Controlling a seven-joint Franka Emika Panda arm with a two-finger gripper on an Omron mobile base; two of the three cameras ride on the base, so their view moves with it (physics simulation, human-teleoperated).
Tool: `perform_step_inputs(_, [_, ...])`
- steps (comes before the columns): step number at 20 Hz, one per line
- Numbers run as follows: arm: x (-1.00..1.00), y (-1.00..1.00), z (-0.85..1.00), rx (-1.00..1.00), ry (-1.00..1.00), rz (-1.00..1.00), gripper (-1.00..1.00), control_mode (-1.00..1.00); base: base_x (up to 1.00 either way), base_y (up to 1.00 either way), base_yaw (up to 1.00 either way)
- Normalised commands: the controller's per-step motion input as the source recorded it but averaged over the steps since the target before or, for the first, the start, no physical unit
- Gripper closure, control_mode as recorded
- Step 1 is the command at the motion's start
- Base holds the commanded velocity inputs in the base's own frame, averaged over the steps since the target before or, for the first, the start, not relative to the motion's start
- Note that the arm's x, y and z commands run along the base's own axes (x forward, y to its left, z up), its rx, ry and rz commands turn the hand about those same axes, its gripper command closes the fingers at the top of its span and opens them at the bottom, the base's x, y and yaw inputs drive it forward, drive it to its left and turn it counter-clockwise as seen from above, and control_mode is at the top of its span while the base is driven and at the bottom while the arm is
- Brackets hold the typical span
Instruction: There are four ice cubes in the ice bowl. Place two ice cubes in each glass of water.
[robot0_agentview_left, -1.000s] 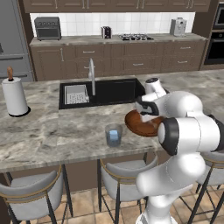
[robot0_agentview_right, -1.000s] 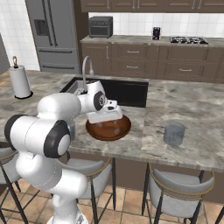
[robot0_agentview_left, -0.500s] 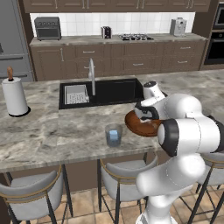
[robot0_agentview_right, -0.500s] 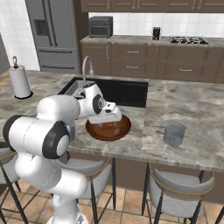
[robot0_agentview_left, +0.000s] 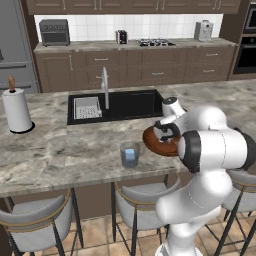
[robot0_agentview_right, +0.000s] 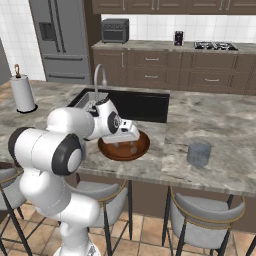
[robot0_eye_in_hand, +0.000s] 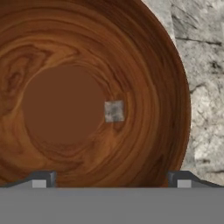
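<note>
I hang just above the wooden ice bowl (robot0_eye_in_hand: 144, 57), my jaws spread wide and gripping nothing, so that they can drop either side of a cube. One ice cube (robot0_eye_in_hand: 114, 111) lies in the bowl, just off its flat centre. Beside the bowl on the worktop (robot0_agentview_left: 60, 150) stands one glass of water (robot0_agentview_left: 130, 154) with ice already in it; the other glass (robot0_agentview_right: 198, 153) waits on the bowl's opposite side.

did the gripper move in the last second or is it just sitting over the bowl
Yes, slightly: the open gripper has dropped closer to the ice bowl, judged against the bowl's rim.
</note>
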Motion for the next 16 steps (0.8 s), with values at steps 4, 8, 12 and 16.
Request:
perform_step_inputs(4, [0.12,0.0,-0.03,0.0,0.0,0.0,-1.0,-1.0,0.0,0.0,0.0])
perform_step_inputs(8, [0.03,-0.03,-0.05,0.0,0.0,0.0,-1.0,-1.0,0.0,0.0,0.0])
perform_step_inputs(12, [0.08,-0.04,-0.07,0.0,0.0,0.0,-1.0,-1.0,0.0,0.0,0.0])
perform_step_inputs(16, [0.08,-0.06,-0.12,0.0,0.0,0.0,-1.0,-1.0,0.0,0.0,0.0])
